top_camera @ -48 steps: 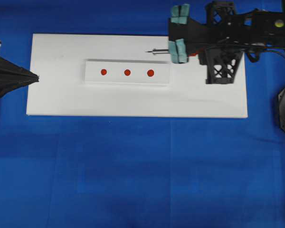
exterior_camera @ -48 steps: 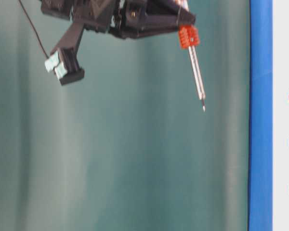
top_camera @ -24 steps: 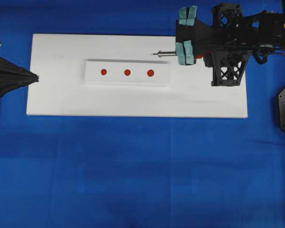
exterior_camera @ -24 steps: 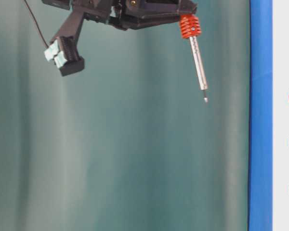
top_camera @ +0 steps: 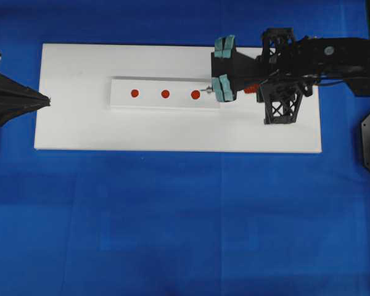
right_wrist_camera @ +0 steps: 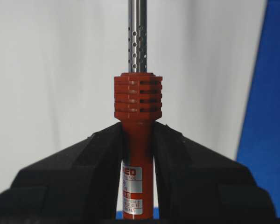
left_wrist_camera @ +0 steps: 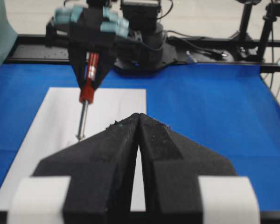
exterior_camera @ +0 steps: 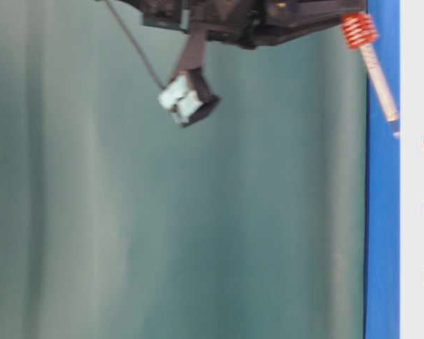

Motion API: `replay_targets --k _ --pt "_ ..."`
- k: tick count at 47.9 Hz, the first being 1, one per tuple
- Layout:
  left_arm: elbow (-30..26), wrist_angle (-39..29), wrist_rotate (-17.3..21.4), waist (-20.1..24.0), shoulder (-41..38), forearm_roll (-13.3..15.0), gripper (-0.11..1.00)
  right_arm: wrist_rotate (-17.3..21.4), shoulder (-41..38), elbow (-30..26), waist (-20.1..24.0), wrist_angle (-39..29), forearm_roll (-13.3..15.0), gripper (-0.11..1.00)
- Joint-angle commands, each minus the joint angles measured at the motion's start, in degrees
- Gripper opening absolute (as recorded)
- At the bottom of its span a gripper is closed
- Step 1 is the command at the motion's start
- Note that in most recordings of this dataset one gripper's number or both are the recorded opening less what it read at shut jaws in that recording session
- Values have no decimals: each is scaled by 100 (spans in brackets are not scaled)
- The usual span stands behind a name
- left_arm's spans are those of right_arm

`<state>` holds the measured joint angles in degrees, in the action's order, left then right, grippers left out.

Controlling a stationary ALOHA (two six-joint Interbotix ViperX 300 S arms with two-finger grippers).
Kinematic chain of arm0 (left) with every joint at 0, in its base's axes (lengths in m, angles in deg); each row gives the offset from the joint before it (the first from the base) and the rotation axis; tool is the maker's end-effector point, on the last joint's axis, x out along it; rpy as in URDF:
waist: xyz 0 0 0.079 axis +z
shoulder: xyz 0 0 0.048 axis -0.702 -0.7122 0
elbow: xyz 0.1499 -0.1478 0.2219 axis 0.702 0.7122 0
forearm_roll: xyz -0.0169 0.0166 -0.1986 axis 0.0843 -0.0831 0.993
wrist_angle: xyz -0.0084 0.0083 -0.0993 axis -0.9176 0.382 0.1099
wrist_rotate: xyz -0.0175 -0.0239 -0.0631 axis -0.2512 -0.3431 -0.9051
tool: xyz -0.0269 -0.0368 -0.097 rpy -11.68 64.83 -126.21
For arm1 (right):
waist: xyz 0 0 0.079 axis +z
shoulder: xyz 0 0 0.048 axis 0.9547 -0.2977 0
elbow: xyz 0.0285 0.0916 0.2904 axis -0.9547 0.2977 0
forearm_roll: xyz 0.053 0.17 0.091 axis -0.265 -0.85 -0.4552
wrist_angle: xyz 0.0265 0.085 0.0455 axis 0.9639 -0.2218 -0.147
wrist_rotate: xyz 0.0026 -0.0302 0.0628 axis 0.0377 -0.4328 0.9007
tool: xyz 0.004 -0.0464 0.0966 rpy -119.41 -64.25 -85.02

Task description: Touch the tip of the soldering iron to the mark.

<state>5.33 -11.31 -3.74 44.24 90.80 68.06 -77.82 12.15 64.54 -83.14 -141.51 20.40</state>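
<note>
- Soldering iron [right_wrist_camera: 137, 154]: red-orange handle pinched between the right gripper's [right_wrist_camera: 137, 140] black jaws; its white label is partly hidden — only the letters "ED" read clearly.
- Tip [top_camera: 201, 94]: just beside the mark [top_camera: 195, 95], at its 3 o'clock; contact cannot be told.
- Left gripper [left_wrist_camera: 138, 117]: jaws pressed together, holding nothing.
- Surface: white board [top_camera: 80, 129] on blue cloth [top_camera: 172, 222] — teal backdrop [exterior_camera: 162, 226] behind.

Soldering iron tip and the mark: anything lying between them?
Nothing. In the overhead view the soldering iron tip sits just right of the mark, with only bare white strip between. Contact cannot be judged.
</note>
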Motion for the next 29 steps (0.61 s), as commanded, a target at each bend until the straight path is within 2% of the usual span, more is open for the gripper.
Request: replay_targets --k 1,29 --pt "-70 44 9 -9 -18 -9 0 -9 -26 9 -26 176 -18 6" --pt "-70 53 0 -18 -18 -9 0 -26 -299 44 -35 422 -26 6"
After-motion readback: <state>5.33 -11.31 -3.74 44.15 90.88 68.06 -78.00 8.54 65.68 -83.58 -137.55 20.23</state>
